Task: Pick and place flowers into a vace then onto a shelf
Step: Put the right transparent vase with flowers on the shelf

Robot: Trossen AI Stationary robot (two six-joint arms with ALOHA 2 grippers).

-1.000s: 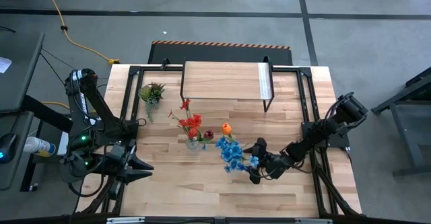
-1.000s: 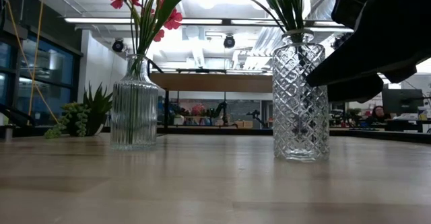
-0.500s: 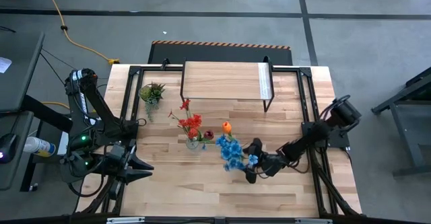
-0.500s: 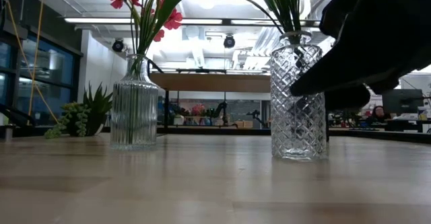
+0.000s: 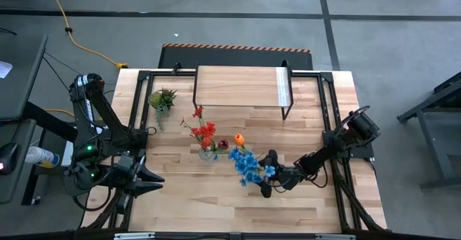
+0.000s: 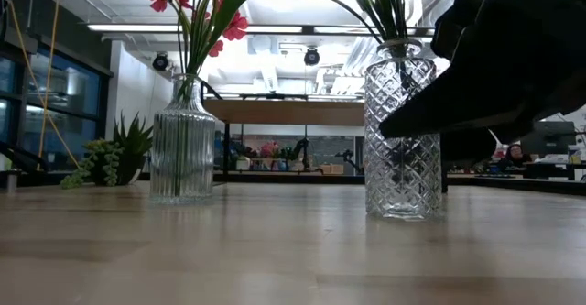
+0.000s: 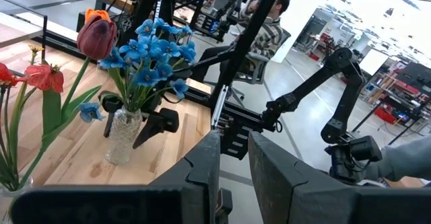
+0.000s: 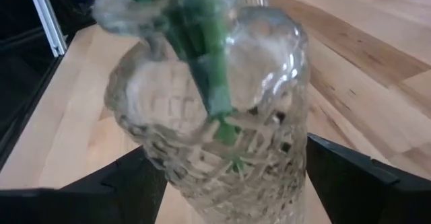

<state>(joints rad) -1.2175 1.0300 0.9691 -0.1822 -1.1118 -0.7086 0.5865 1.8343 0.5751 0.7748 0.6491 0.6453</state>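
the right gripper (image 5: 266, 183) has its jaws spread wide, one on each side of the clear diamond-cut glass vase (image 6: 401, 131); whether they press the glass cannot be told. the right wrist view alone shows the green stems (image 8: 202, 56) running down inside the vase. the high view shows the blue flower cluster (image 5: 247, 163) and the orange tulip (image 5: 239, 138) above it, just right of the table's (image 5: 216, 211) centre. the left wrist view shows a dark red bud (image 7: 96, 38) in the red flowers' bunch. at nine o'clock of this vase stands a ribbed clear glass vase (image 6: 183, 140) with red flowers (image 5: 205, 131). at twelve o'clock is the low light-wood shelf with black legs (image 5: 241, 86); a spiky green potted plant (image 5: 162, 98) sits at ten o'clock. the left gripper (image 5: 151, 182) waits at the table's left edge, jaws nearly closed, holding nothing.
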